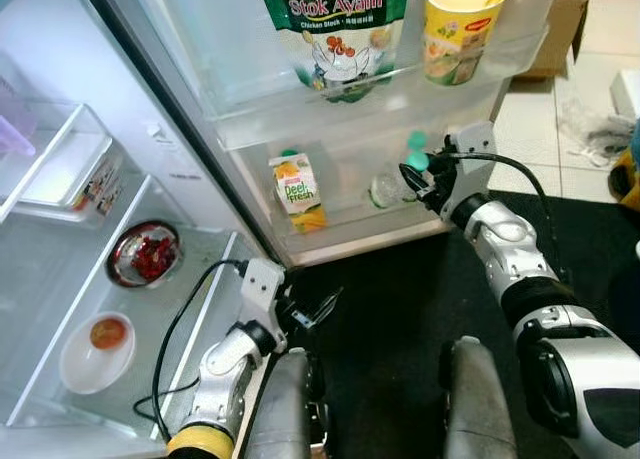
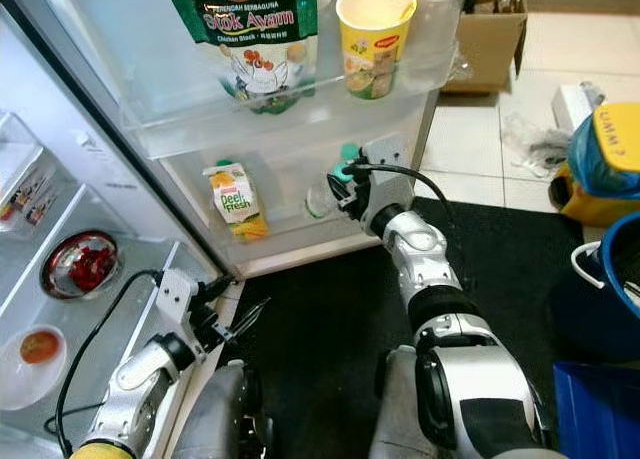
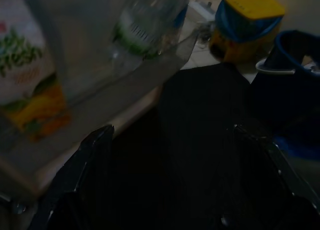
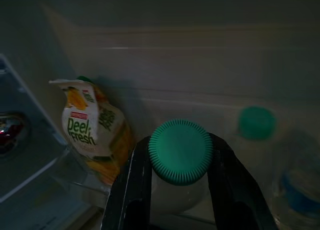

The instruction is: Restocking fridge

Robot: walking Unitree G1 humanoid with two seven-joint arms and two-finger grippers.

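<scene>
While the fridge door stands wide open, the right gripper is reaching into the lower door shelf of clear plastic, its two black fingers closing around the neck of a clear plastic bottle with a green ribbed screw cap; the bottle is leaning over, its long axis slanting down and to the side from the cap between the fingers, so any release or lift is turning on that slant inside the bin. Just beside it a second clear bottle with a green cap is waiting, though the dim wrist view is making it hard to say whether the two are touching. Further along the same shelf an orange-and-white juice carton marked Peel Fresh is standing upright, well apart from the gripped bottle. On the upper door shelf a green pouch of Stok Ayam chicken stock and a yellow instant-noodle cup are sitting side by side. Inside the fridge body, a steel bowl of red food and a white bowl with a round orange-red piece of food are resting on clear shelves. The left gripper, fingers spread and holding nothing, is hanging low over the black floor mat, farther from the bottles than the right.
</scene>
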